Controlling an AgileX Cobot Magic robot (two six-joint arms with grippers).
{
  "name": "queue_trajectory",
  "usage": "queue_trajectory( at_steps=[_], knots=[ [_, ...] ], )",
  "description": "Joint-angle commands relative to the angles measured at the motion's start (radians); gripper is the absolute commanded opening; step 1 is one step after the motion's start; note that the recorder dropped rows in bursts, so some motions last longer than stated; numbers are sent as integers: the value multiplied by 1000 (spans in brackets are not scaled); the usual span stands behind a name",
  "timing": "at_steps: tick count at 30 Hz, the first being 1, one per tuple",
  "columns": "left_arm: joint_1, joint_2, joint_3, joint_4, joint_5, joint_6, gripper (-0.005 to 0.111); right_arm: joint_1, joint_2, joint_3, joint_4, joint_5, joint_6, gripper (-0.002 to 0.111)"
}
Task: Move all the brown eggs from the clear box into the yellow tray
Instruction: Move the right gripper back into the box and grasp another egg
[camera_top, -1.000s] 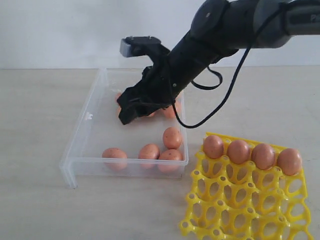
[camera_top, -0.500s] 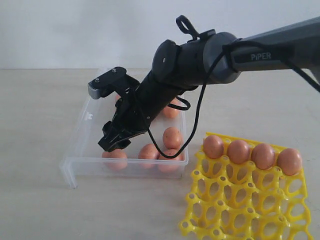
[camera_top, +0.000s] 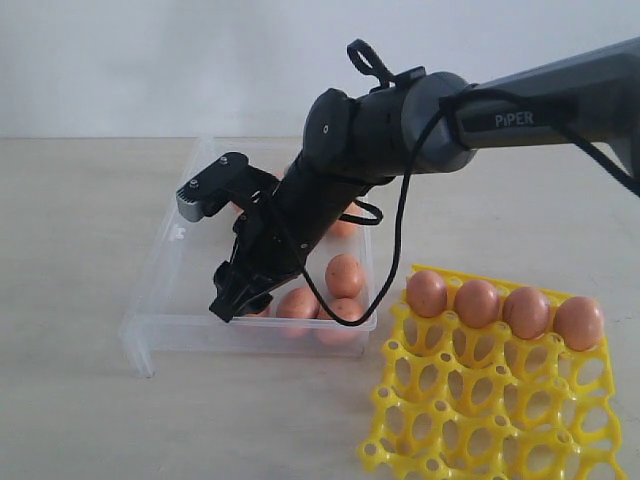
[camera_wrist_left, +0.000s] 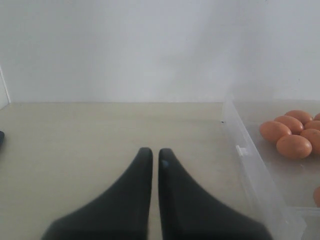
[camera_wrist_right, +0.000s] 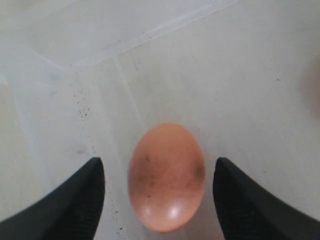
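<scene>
A pale beige, matte tabletop (camera_top: 80, 400) with a faint grain lies flat under the whole scene. In the left wrist view it stretches ahead of the fingers (camera_wrist_left: 130, 200) of the left gripper (camera_wrist_left: 155, 152) as far as the wall. This plain white wall (camera_top: 150, 60) stands upright along the table's far edge and meets it in a straight seam well beyond the fingertips. Off to one side of those fingers, a small dark object (camera_wrist_left: 1, 138) rests on the tabletop, cropped too tightly to identify.
</scene>
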Motion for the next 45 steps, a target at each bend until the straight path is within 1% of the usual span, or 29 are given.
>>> queue_trajectory(
  at_steps=[1,7,9,13,15,16,24,26,27,29,30,35,45],
  knots=[
    [-1,-4,4,2,-4,0,4,2,-1,-4,-13,-17,-19,57],
    [-1,-4,4,2,-4,0,4,2,-1,-4,-13,-79,-19,56],
    [-1,-4,4,2,-4,0,4,2,-1,-4,-16,-86,-19,50],
    [-1,-4,4,2,-4,0,4,2,-1,-4,-65,-89,-19,30],
    [-1,-4,4,2,-4,0,4,2,-1,-4,-103,-79,-19,24],
    [-1,-4,4,2,-4,0,4,2,-1,-4,-121,-72,-19,23],
    [-1,-4,4,2,-4,0,4,2,-1,-4,-137,-49,-19,24],
    [-1,-4,4,2,-4,0,4,2,-1,-4,-139,-49,-19,30],
    [-1,-4,4,2,-4,0,4,2,-1,-4,-145,-49,-19,37],
    [-1,-4,4,2,-4,0,4,2,-1,-4,-157,-49,-19,47],
    [-1,-4,4,2,-4,0,4,2,-1,-4,-167,-49,-19,50],
    [-1,-4,4,2,-4,0,4,2,6,-4,-193,-49,-15,50],
    [-1,-4,4,2,-4,0,4,2,63,-4,-210,-72,97,50]
  ],
)
